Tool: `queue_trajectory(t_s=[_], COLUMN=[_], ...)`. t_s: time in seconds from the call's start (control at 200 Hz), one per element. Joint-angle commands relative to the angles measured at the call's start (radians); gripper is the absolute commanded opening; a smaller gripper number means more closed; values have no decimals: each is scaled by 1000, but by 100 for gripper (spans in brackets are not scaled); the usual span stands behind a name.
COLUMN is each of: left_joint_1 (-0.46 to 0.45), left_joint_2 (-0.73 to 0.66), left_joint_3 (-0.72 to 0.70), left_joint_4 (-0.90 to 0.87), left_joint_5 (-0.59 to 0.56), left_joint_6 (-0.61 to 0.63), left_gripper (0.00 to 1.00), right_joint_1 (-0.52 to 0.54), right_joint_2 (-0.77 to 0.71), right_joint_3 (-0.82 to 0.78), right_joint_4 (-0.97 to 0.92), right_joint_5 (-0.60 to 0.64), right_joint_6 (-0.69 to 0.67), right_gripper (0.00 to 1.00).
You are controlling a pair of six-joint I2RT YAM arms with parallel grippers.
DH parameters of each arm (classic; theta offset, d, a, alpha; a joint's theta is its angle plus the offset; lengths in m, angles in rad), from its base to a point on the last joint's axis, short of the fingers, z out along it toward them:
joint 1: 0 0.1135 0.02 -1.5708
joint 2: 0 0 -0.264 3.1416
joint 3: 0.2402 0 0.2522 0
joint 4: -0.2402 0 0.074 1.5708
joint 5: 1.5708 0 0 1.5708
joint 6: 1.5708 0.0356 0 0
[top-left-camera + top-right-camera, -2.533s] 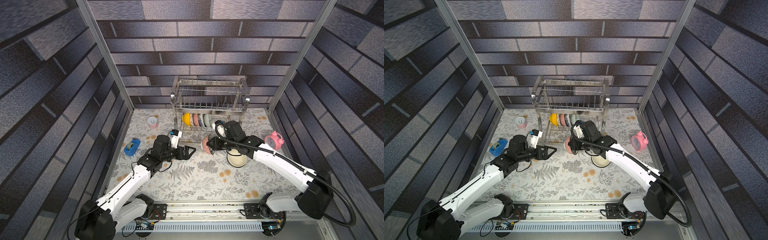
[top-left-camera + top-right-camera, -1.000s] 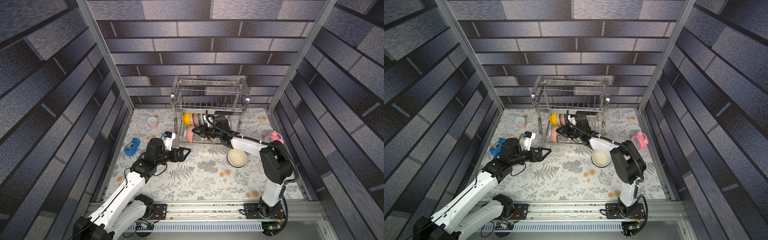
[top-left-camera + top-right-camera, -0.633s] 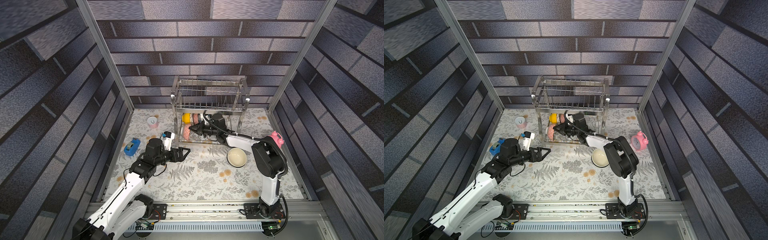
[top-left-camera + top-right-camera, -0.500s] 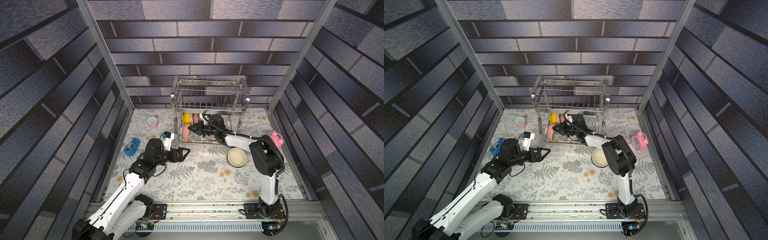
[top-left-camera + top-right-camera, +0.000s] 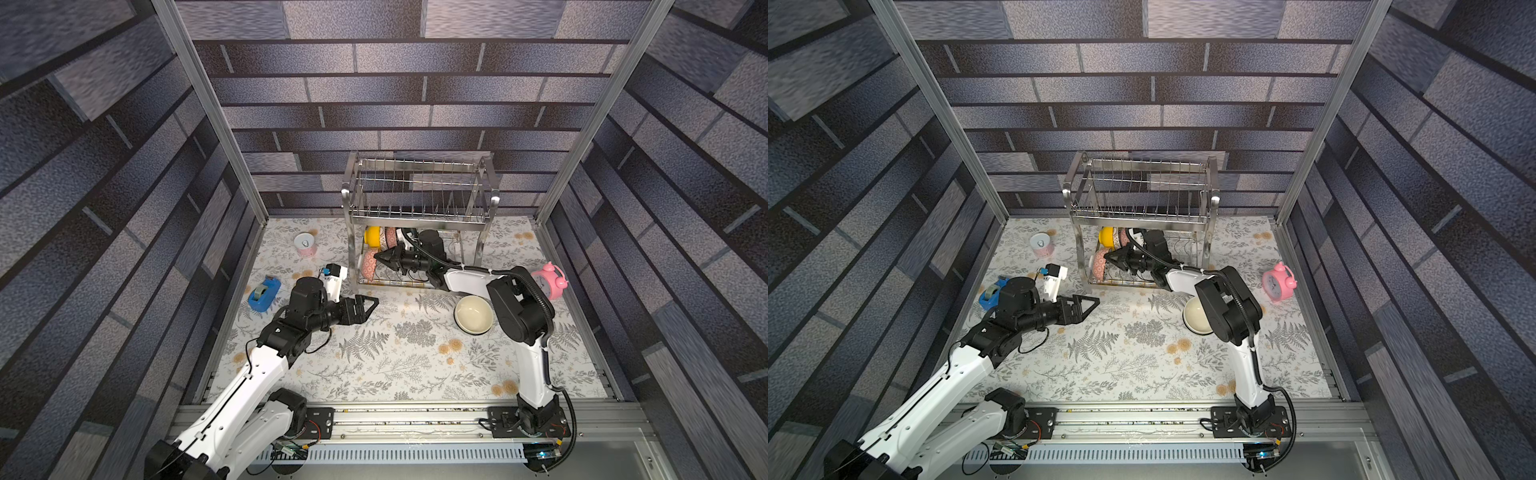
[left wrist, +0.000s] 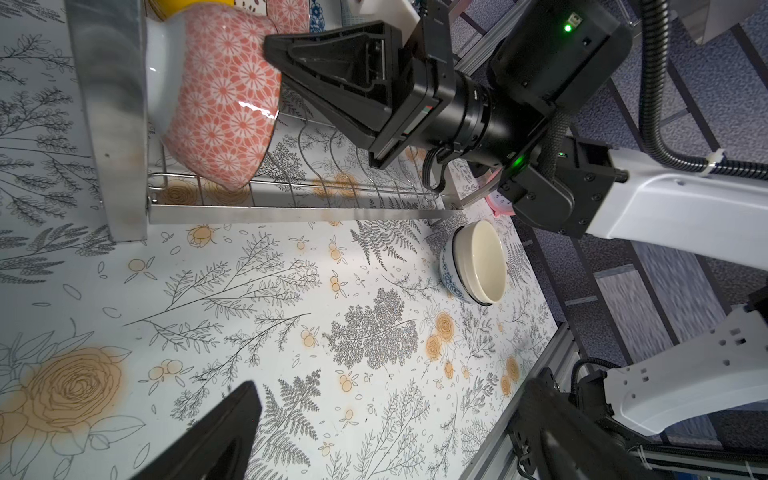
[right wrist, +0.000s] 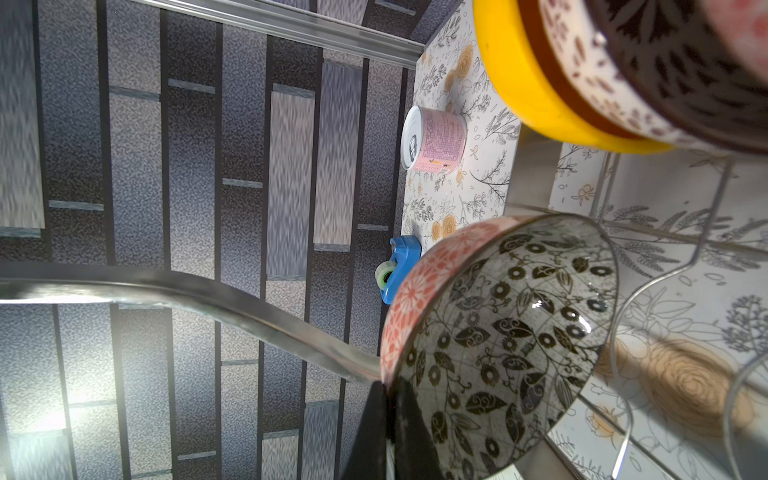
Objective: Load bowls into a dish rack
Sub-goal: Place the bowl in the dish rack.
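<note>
At the worktop's [image 5: 395, 365] back edge, the right gripper [image 5: 380, 257] reaches into the rack's [image 5: 419, 217] lower tier. It is pinched shut on the rim of the pink bowl [image 5: 367, 266], which stands on edge at the tier's left end. The left gripper [image 5: 367, 306] hovers spread and empty before the rack, and behind the right wrist the racked bowls are mostly hidden, only the yellow bowl [image 5: 371, 235] showing clearly.

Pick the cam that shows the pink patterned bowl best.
Left wrist: the pink patterned bowl shows side-on, tilted in the dish rack, right gripper at its rim. Right wrist shows mostly its leaf-printed inside. In both top views it is small.
</note>
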Motion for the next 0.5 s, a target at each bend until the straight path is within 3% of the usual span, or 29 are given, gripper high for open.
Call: queue_trajectory(t_s=[0.0, 0.496], left_joint_1=[6, 7], left_joint_2=[-14, 4], left_joint_3=[2, 11], left_joint_4=[-14, -14], left_joint_5=[11, 13], left_joint_6=[3, 4], left_gripper=[100, 100], right_joint_1=[-9, -10], right_joint_2=[18, 43], right_joint_3=[41, 100], right_joint_4=[51, -128], right_joint_5=[-23, -13], right_joint_6=[-4, -124], right_gripper=[0, 0])
